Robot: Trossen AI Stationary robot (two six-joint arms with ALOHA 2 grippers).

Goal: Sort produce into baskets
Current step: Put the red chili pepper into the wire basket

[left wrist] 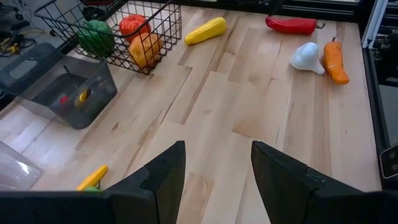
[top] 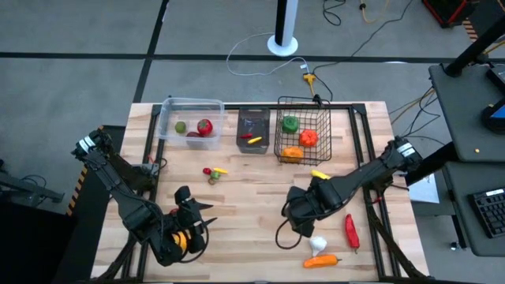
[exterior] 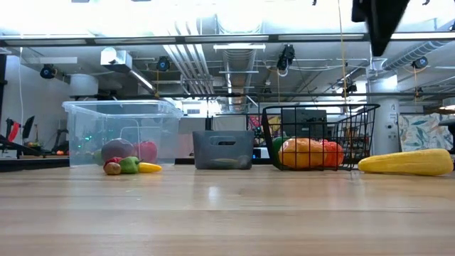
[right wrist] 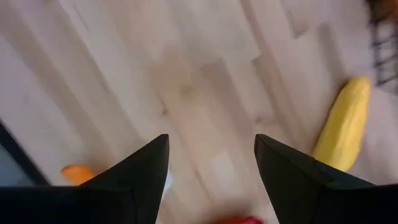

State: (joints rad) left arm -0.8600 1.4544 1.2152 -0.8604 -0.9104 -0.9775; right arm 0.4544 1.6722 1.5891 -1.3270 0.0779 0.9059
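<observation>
Wooden table (top: 252,201): right fingers (right wrist: 211,180) spread, empty, near yellow corn (right wrist: 345,130); left fingers (left wrist: 214,180) spread, empty.

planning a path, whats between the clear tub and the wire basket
The dark bin sits between the clear tub and the wire basket, shown in the high and low views.

table (top: 252,205): pale wood planks, smooth, faint sheen
clear tub (top: 189,118): see-through plastic, glossy
dark bin (left wrist: 59,90): smoky translucent plastic, smooth
wire basket (left wrist: 155,34): thin black metal mesh
yellow corn (left wrist: 206,30): smooth moulded plastic, slight gloss
red pepper (left wrist: 291,24): shiny plastic
garlic (left wrist: 307,56): white, matt
left gripper (left wrist: 214,177): fingers of dark matt plastic
right gripper (right wrist: 211,177): the same dark matt finish
</observation>
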